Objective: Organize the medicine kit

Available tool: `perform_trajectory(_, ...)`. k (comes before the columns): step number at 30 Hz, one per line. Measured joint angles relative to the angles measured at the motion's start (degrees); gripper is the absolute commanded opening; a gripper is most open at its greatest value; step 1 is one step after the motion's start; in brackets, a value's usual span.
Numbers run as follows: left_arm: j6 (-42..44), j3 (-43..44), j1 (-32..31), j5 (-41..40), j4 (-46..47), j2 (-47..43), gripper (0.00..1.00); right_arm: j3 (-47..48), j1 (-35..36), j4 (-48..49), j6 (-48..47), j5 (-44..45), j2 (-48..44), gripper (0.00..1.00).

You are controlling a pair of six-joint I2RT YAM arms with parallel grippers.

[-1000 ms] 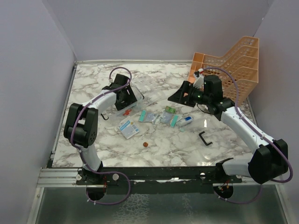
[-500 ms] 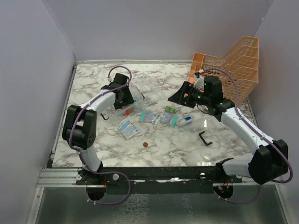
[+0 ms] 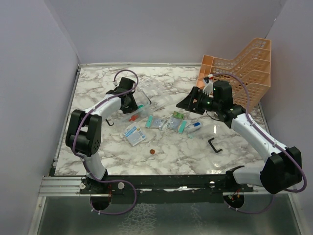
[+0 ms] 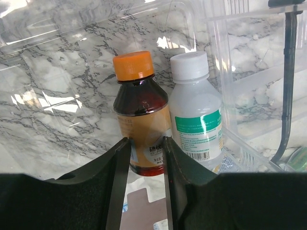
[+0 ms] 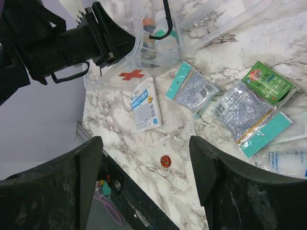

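Note:
The medicine kit point(image 3: 145, 104) is a clear box at the back left, its wall point(image 5: 144, 48) also in the right wrist view. Inside it a brown bottle with an orange cap point(image 4: 139, 110) lies beside a white bottle point(image 4: 195, 115). My left gripper point(image 4: 146, 141) reaches into the box point(image 3: 132, 104), its fingers pressed against the brown bottle's sides. My right gripper point(image 5: 146, 141) hangs open above the table point(image 3: 188, 102) with nothing between its fingers. Sachets point(image 3: 174, 122) and a white-blue packet point(image 3: 134, 133) lie loose in the middle.
An orange mesh rack point(image 3: 244, 68) stands at the back right. A loose black handle point(image 3: 214, 145) lies right of centre. A small red cap point(image 3: 152, 152) sits near the front. A red cross point(image 5: 130, 74) is on the front wall of the clear box.
My left jaws have narrowed onto the brown bottle. The right gripper has shifted slightly down and stayed open.

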Motion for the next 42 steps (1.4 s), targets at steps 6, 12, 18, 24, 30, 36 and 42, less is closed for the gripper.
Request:
perform_trajectory(6, -0.24, -1.03, 0.04, 1.36, 1.33, -0.42, 0.27, -0.09, 0.0, -0.07, -0.07, 0.07, 0.0, 0.71)
perform_trajectory(12, -0.63, -2.6, 0.11, 3.43, 2.25, -1.7, 0.26, -0.26, 0.0, -0.46, -0.09, 0.83, 0.0, 0.7)
perform_trajectory(18, -1.4, -3.28, 0.39, 7.02, 2.25, -2.16, 0.26, -0.31, 0.0, -2.43, -0.13, 1.77, 0.0, 0.69)
perform_trajectory(24, -1.27, -3.3, 0.28, 10.1, 1.88, -2.16, 0.27, -0.57, 0.0, -3.58, -0.15, 2.58, 0.0, 0.68)
perform_trajectory(30, 0.39, -3.23, 0.26, 12.83, 1.44, -2.16, 0.32, -0.9, 0.0, -4.66, -0.15, 3.23, 0.0, 0.68)
perform_trajectory(36, 3.63, 0.11, 0.17, 12.57, -1.55, -2.16, 0.46, -0.9, 0.02, -5.7, -0.57, 4.07, 0.24, 0.68)
perform_trajectory(42, 7.3, 5.03, 0.0, 10.14, -3.41, -3.91, 0.56, -0.87, 0.96, -6.64, -1.18, 5.18, 1.27, 0.69)
